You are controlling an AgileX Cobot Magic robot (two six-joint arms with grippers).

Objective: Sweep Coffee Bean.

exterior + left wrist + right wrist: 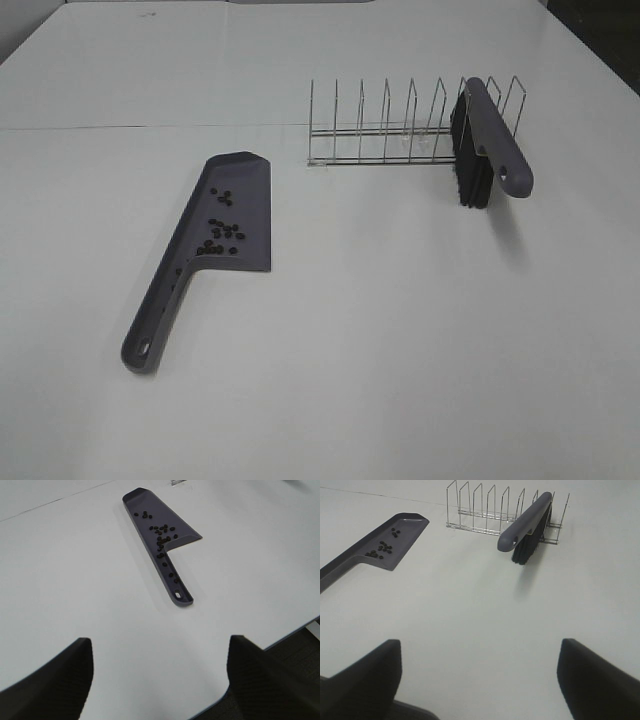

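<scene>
well, the tiny dark brown coffee beans (pixel 222 228) lie in a loose cluster on the flat blade of a grey-purple plastic dustpan (pixel 251 210), which rests flat on the white table (pixel 400 330) left of the middle, its long handle running toward the near left. in the left wrist view a few beans (pixel 161 533) also sit along the channel of the handle, down toward the hanging hole.

the left gripper (pixel 160 680) hangs above the near edge of the table with its two dark fingers (pixel 55 680) spread wide and nothing between them; the beans lie well apart from it, farther out on the table. the right gripper (pixel 480 680) is likewise spread wide and empty, over bare table; the beans (pixel 381 549) lie well away to its far left.

a grey-purple brush with black bristles (pixel 482 145) stands slotted into the right end of a thin wire rack (pixel 385 125) at the far side of the table, bristles down, its handle tilted toward the near right. brush and rack are well apart from both grippers and from the dustpan.
</scene>
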